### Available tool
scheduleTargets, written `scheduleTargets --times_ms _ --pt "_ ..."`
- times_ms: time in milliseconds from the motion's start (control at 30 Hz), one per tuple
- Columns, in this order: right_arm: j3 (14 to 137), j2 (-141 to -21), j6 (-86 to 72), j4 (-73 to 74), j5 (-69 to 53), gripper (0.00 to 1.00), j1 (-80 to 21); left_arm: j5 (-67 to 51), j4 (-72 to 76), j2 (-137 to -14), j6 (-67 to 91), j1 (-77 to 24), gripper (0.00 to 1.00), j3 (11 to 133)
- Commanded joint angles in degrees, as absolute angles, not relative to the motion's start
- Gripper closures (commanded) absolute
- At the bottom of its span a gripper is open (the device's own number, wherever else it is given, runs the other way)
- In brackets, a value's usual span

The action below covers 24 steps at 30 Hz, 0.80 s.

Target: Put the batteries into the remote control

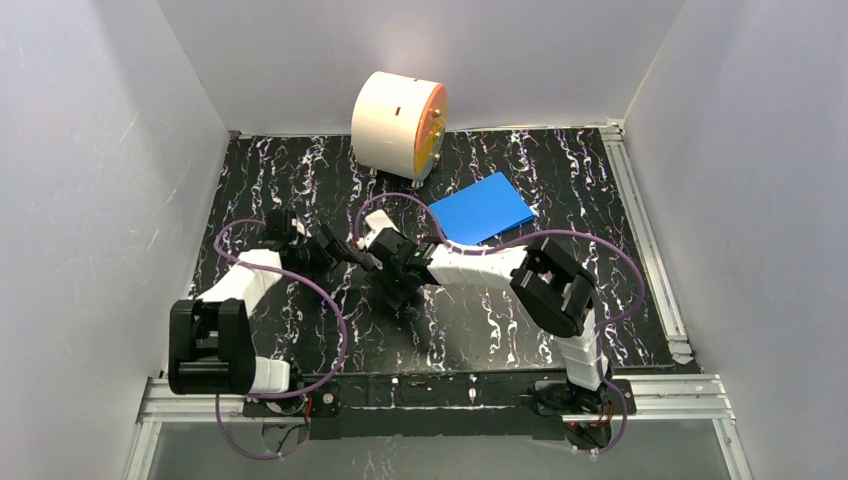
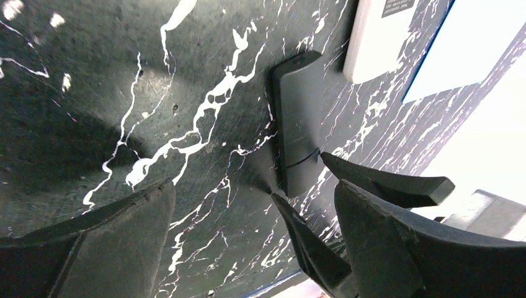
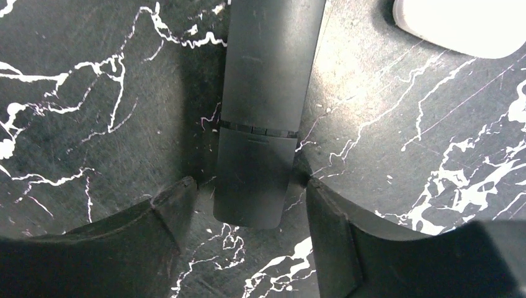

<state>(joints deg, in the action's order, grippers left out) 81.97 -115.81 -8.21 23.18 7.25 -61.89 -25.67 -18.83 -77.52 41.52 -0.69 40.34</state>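
Black, white-veined marble desk (image 1: pixel 480 330) carries a slim black plastic remote (image 3: pixel 260 124). Around its end the right tool (image 3: pixel 248 186) stands released, not touching; the left tool (image 2: pixel 254 186) gapes wide nearby.

Overhead wide — wrists close over remote (image 3: pixel 260 93)

**Black remote lies back-up on the bench**

The remote control (image 3: pixel 260 112) is a slim, matte black bar with rounded ends. It lies flat on the black, white-veined bench (image 1: pixel 500 330) with its plain back facing up. A thin seam with a small ridged grip runs across its width and marks off a shorter end section, the battery cover (image 3: pixel 254 177), which looks slid slightly open. The remote sits left of the bench's middle, roughly midway between the near and far edges.
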Motion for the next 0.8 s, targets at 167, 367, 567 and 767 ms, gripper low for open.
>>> scheduleTargets --times_ms 167,367,567,767 --pt "82.82 -106.37 -15.48 23.18 6.95 0.19 -58.96 -23.49 -23.80 -83.68 34.62 -0.09 0.02 52.21" --pt "73.73 -97.75 -23.82 20.23 6.77 0.37 -56.54 -28.06 -15.91 -90.87 32.96 -0.09 0.15 56.51" --pt "70.80 -98.13 -25.47 25.85 4.71 0.60 -57.40 -31.71 -10.22 -98.77 33.02 -0.09 0.33 60.48" --pt "71.27 -102.27 -25.96 25.59 2.93 0.72 -58.10 -35.05 -8.49 -104.26 34.36 -0.89 0.48 63.70"
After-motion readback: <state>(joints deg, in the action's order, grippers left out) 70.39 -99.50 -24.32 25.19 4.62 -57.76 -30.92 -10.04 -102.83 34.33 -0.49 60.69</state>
